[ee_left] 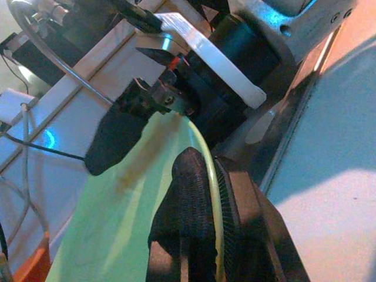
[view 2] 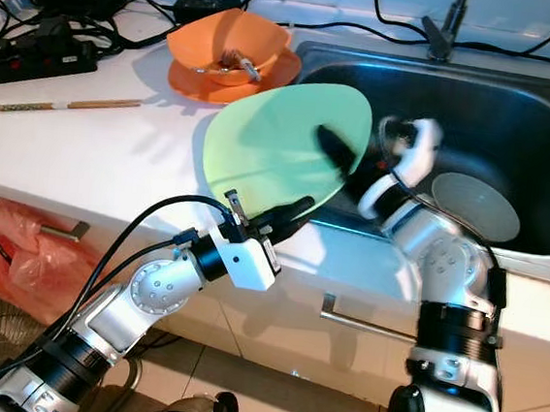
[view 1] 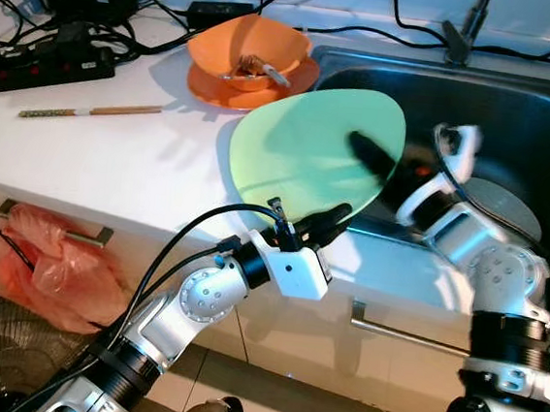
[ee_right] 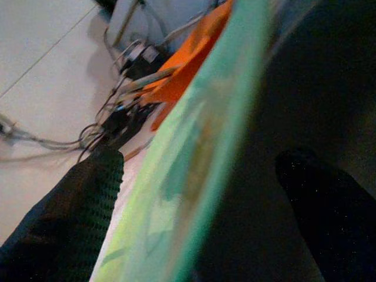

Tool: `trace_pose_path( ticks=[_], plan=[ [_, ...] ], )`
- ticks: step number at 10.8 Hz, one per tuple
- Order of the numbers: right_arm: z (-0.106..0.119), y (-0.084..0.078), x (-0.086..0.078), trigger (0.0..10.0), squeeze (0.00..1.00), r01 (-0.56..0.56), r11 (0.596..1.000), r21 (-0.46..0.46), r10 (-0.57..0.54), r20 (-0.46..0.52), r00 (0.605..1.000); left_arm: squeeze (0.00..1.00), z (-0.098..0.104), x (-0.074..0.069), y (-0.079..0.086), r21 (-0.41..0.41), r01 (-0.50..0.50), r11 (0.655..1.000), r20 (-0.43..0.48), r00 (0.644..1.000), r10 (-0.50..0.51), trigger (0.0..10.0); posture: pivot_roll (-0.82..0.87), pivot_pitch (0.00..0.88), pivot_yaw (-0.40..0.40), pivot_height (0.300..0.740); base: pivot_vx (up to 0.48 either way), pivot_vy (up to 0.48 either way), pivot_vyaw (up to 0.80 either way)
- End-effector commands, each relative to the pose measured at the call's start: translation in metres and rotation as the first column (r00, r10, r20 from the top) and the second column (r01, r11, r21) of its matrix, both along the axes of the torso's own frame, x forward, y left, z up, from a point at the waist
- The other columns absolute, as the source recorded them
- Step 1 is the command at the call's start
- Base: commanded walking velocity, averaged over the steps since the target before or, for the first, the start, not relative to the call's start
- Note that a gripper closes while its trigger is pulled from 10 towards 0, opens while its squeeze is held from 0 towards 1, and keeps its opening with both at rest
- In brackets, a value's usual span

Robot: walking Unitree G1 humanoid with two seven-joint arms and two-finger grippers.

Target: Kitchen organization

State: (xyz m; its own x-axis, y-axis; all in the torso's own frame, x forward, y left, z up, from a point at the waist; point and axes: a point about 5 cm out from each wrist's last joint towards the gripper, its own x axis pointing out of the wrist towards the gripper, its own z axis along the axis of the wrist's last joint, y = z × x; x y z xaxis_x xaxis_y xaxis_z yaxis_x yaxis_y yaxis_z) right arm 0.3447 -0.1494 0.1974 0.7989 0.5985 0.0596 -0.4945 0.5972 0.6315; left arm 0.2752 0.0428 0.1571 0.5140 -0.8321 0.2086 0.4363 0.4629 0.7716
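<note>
A green plate [view 1: 309, 156] is held tilted over the near left rim of the sink [view 1: 519, 103], half above the counter [view 1: 94, 164] and half above the basin. The left gripper [view 1: 337, 220] pinches the plate's near edge; in the left wrist view its fingers [ee_left: 188, 217] sit pressed against both faces of the rim. The right gripper [view 1: 372, 155] reaches from the sink side with its fingers straddling the plate's right edge, one on each face; in the right wrist view they stand apart with the plate [ee_right: 200, 147] between them, so they look spread rather than clamped.

Down in the sink lies a pale plate [view 2: 475, 206]. Left of the sink, on the counter, an orange bowl [view 1: 246, 47] sits on an orange plate with a utensil inside, and a pair of chopsticks [view 1: 89, 110] lies further left.

By my reading the tidying is at an early stage: the green plate is mid-handover or mid-move, and the orange dishes and chopsticks have yet to be dealt with.
</note>
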Motion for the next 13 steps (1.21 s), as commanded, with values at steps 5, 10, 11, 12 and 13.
trace_pose_path(
  ticks=[5, 10, 11, 12, 13],
  plan=[
    [0.0, 0.015, -0.002, 0.0, 0.0, -0.066, 0.998, 0.015, 0.066, -0.02, 0.998, 0.0, -0.013, -0.005, -0.004, 0.034, 0.037, 0.999, -0.041, 0.999, -0.035, 0.0, 0.01, 0.133, 0.076, 0.74, 0.0, 0.0, 0.0],
    [-0.021, 0.006, 0.007, 0.0, 0.0, 0.026, 1.0, 0.01, -0.023, -0.226, 0.974, 0.0, -0.014, -0.009, -0.007, 0.041, 0.056, 0.998, -0.031, 0.998, -0.055, 0.0, 0.01, 0.136, 0.073, 0.74, 0.0, 0.0, 0.0],
    [-0.021, 0.004, 0.007, 0.0, 0.0, 0.035, 0.999, 0.009, -0.032, -0.234, 0.972, 0.0, -0.014, -0.009, -0.007, 0.04, 0.057, 0.998, -0.031, 0.998, -0.056, 0.0, 0.01, 0.137, 0.073, 0.74, 0.0, 0.0, 0.0],
    [-0.021, 0.004, 0.007, 0.0, 0.0, 0.038, 0.999, 0.007, -0.035, -0.235, 0.971, 0.0, -0.014, -0.009, -0.008, 0.039, 0.056, 0.998, -0.03, 0.998, -0.055, 0.0, 0.01, 0.137, 0.073, 0.74, 0.0, 0.0, 0.0],
    [-0.022, 0.003, 0.008, 0.0, 0.0, 0.041, 0.999, 0.006, -0.039, -0.24, 0.97, 0.0, -0.015, -0.009, -0.008, 0.039, 0.057, 0.998, -0.03, 0.998, -0.056, 0.0, 0.01, 0.137, 0.071, 0.74, 0.0, 0.0, 0.0]
  ],
)
